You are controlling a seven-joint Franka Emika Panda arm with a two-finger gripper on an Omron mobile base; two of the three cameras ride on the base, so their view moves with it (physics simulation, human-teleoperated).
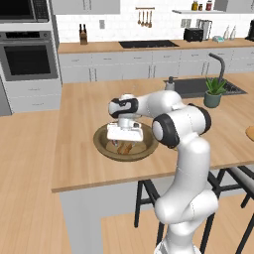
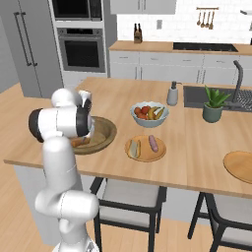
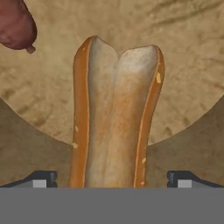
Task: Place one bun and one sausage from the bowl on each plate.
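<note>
Bun [image 3: 114, 118] lies in the bowl [image 1: 104, 148], centred between the wide-open fingers [image 3: 43, 178]; sausage [image 3: 15, 24] lies beside it. Lower straight, close across the bun's sides, squeeze lightly. Far-right plate [image 2: 241, 165] is still bare.

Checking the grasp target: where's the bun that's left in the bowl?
In the hand view the bun lies on the bowl floor, centred between the open fingers, with a sausage beyond it at upper left.
</note>
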